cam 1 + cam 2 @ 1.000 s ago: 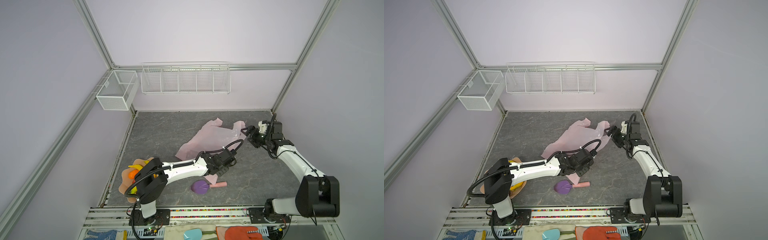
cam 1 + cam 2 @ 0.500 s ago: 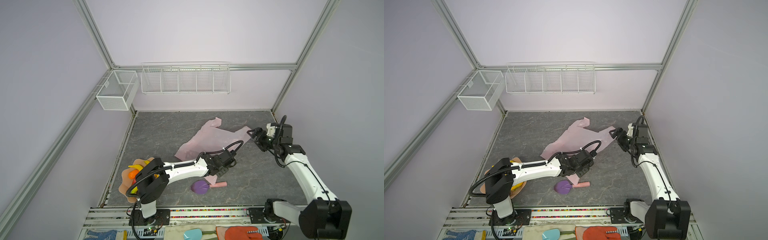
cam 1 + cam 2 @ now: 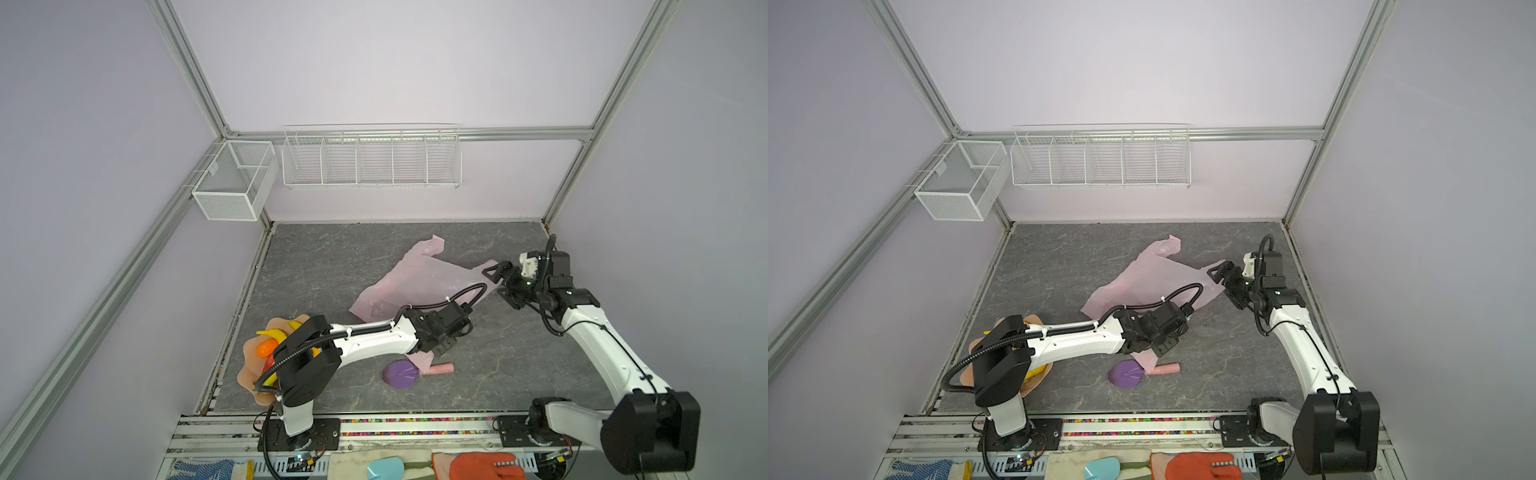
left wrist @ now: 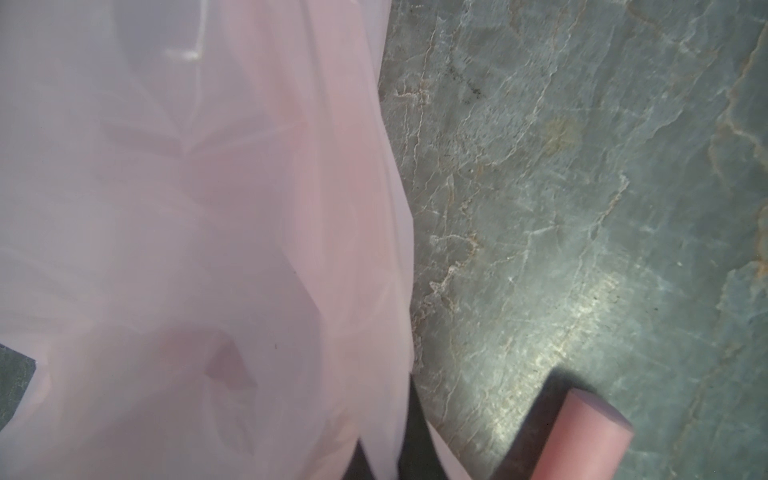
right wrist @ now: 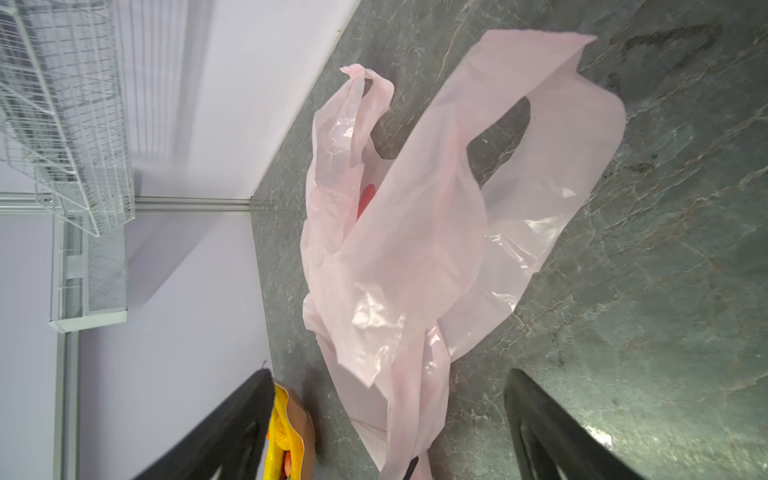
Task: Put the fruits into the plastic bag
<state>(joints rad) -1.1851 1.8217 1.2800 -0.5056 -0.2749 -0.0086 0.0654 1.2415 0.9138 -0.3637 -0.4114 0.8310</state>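
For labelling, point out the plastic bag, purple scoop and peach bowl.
plastic bag (image 3: 419,280), in a top view, mid body
purple scoop (image 3: 399,374), in a top view, scoop head
peach bowl (image 3: 248,376), in a top view, bare rim

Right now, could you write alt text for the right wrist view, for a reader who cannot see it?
A thin, translucent pale pink plastic bag with two loop handles lies crumpled on the grey marbled table, seen between the open black fingers of the right gripper, which hold nothing. Beyond one finger, a peach-coloured bowl holds yellow toy fruit.
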